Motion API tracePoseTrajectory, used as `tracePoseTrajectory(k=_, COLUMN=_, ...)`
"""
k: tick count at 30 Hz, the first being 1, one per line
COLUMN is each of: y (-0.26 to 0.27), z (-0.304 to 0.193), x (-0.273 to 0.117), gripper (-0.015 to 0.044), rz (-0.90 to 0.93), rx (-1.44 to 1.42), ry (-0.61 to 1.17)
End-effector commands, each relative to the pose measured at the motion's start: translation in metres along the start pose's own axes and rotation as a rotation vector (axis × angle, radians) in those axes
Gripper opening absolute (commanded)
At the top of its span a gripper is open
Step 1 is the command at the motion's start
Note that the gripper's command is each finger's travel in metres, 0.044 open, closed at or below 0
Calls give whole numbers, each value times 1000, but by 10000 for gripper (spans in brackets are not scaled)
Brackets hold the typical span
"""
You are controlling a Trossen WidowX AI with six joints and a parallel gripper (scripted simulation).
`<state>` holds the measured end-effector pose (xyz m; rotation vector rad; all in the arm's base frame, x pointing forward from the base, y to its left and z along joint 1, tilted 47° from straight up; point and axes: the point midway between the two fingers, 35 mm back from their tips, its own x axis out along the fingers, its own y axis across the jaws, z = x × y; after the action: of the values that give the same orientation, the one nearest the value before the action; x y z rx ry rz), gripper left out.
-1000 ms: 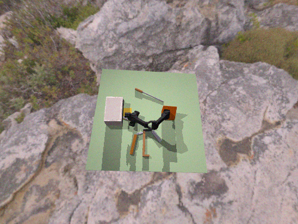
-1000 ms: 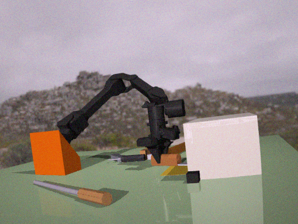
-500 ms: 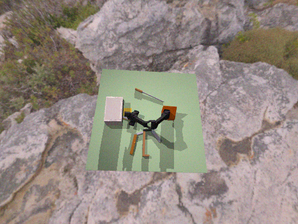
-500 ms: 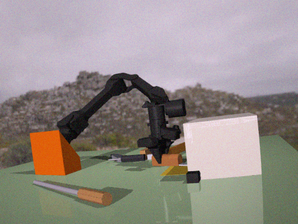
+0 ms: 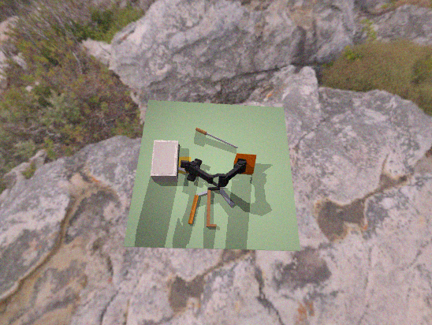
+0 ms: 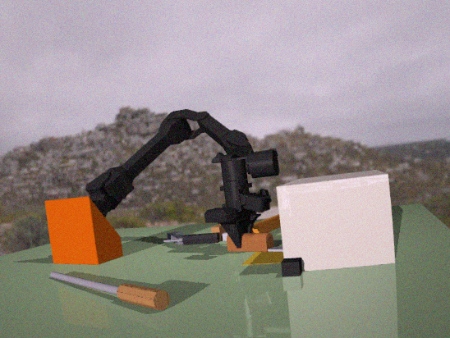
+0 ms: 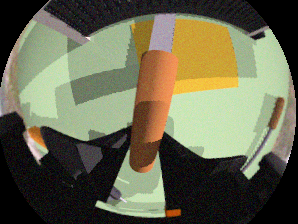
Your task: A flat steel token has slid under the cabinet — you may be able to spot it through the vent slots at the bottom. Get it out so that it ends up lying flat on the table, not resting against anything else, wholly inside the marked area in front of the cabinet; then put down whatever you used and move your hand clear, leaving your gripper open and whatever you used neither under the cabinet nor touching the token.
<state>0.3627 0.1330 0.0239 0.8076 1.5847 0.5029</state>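
Note:
The white cabinet [image 5: 165, 158] [image 6: 337, 223] stands on the table beside the yellow marked area [image 5: 185, 159] [image 6: 263, 258] [image 7: 207, 55]. My gripper [image 6: 245, 239] [image 7: 147, 131] points down, low over the table just outside the marked area. It is shut on the brown handle [image 6: 260, 242] [image 7: 155, 80] of a tool. The tool's grey shaft [image 6: 276, 249] [image 7: 162, 32] runs low across the marked area towards the cabinet; its far end is hidden. A dark ribbed band, seemingly the cabinet's vented front, crosses the top of the wrist view. I cannot see the steel token in any view.
A brown-handled rod [image 5: 201, 131] [image 6: 144, 296] [image 7: 276, 115] lies to one side. An orange bar [image 5: 193, 210], a brown L-shaped piece [image 5: 209, 209] and a dark-handled tool [image 5: 226, 198] [image 6: 201, 238] lie on the other. A small black block [image 6: 291, 267] is by the cabinet's corner. An orange block [image 6: 70, 234] is at the arm's base.

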Motion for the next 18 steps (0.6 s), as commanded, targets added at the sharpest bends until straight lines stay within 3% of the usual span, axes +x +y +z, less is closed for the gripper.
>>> tracePoseTrajectory(k=1, y=-3, z=-1, x=1, gripper=0, rz=-10, rx=-5, ry=-1)
tracePoseTrajectory(k=18, y=-1, z=-18, x=1, gripper=0, rz=-10, rx=-4, ry=-1)
